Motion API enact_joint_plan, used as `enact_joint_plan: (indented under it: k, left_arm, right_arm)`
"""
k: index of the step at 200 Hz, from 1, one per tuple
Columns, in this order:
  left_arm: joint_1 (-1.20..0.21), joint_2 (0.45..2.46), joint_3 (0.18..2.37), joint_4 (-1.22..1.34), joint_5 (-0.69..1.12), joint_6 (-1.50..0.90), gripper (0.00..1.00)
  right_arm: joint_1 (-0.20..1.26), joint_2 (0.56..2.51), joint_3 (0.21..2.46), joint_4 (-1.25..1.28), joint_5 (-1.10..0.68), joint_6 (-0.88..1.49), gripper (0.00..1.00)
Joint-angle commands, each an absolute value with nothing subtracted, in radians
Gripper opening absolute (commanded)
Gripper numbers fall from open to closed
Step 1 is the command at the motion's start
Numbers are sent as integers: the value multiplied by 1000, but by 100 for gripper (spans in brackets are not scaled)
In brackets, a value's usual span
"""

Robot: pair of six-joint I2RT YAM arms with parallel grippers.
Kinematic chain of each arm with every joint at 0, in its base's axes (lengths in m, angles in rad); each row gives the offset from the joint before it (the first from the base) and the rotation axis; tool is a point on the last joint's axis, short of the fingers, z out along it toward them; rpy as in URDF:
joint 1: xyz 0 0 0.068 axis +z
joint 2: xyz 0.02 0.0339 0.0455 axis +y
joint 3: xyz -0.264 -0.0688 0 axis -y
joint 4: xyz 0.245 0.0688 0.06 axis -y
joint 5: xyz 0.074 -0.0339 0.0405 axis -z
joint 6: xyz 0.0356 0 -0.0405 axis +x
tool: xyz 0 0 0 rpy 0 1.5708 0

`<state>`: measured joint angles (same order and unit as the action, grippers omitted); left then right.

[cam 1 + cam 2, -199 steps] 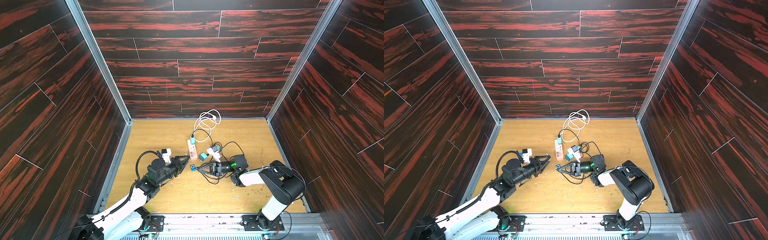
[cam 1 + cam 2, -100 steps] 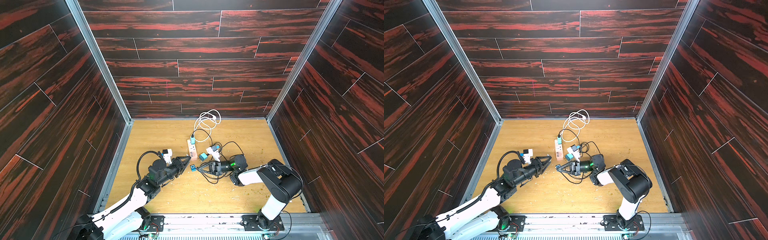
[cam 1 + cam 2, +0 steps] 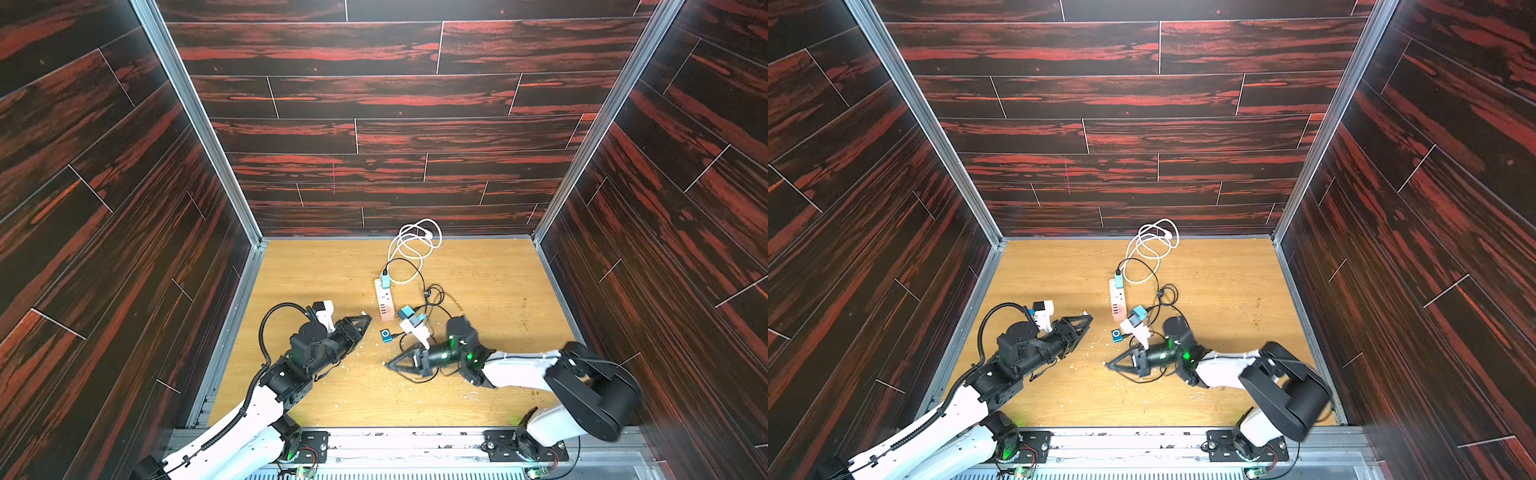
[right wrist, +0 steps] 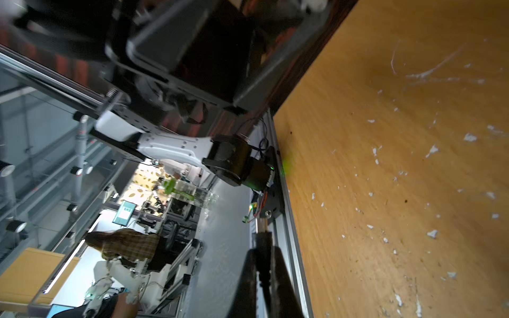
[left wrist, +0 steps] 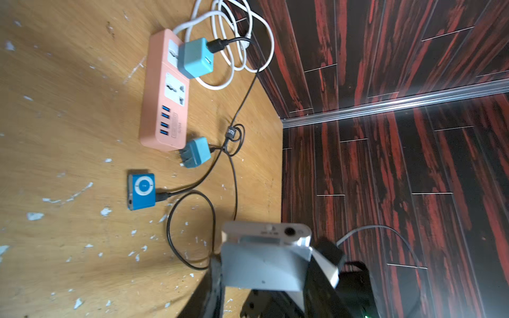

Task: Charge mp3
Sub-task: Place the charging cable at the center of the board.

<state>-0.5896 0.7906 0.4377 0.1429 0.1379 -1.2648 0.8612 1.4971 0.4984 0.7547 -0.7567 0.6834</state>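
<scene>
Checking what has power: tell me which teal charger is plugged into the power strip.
The teal charger standing in the end socket of the pink power strip. The other teal charger lies loose past the strip's USB ports, prongs exposed.

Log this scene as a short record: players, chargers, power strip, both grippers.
table: wooden, flecked with white chips
power strip: pink, lying flat; white cord coiled behind it
plugged charger: teal, in a strip socket, black cable attached
loose charger: teal, lying at the strip's end, prongs bare
blue mp3 player: flat on the table, cable plugged in
silver mp3 player: held off the table
left gripper: shut on the silver mp3 player
right gripper: shut, raised above cable loops; whether it pinches cable is unclear
</scene>
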Motion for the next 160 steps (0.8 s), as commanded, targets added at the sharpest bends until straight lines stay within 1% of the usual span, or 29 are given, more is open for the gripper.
enact_joint_plan:
  k: [1, 10, 28, 43, 64, 135, 152, 160]
  left_arm:
    - [-592, 782, 434, 98, 113, -1214, 0]
    - [-591, 779, 439, 80, 110, -1198, 0]
    - [-591, 764, 449, 36, 94, -1165, 0]
    - [-590, 750, 450, 11, 76, -1143, 0]
    - [-589, 747, 450, -10, 60, -1120, 0]
    - [-580, 802, 448, -6, 59, -1072, 0]
    - [-575, 807, 448, -10, 58, -1059, 0]
    - [-572, 807, 448, -15, 57, -1051, 0]
  right_arm:
    - [912, 1478, 528, 380, -519, 489, 0]
    - [941, 1481, 543, 315, -445, 463, 0]
    - [1023, 1519, 609, 146, -220, 403, 0]
    - [1080, 1576, 669, 51, -115, 387, 0]
    - [1124, 1617, 700, 16, -50, 394, 0]
    - [1175, 1711, 773, -113, 84, 405, 0]
    - [1182, 1714, 769, -121, 89, 413, 8]
    - [1182, 1712, 762, -125, 90, 421, 14]
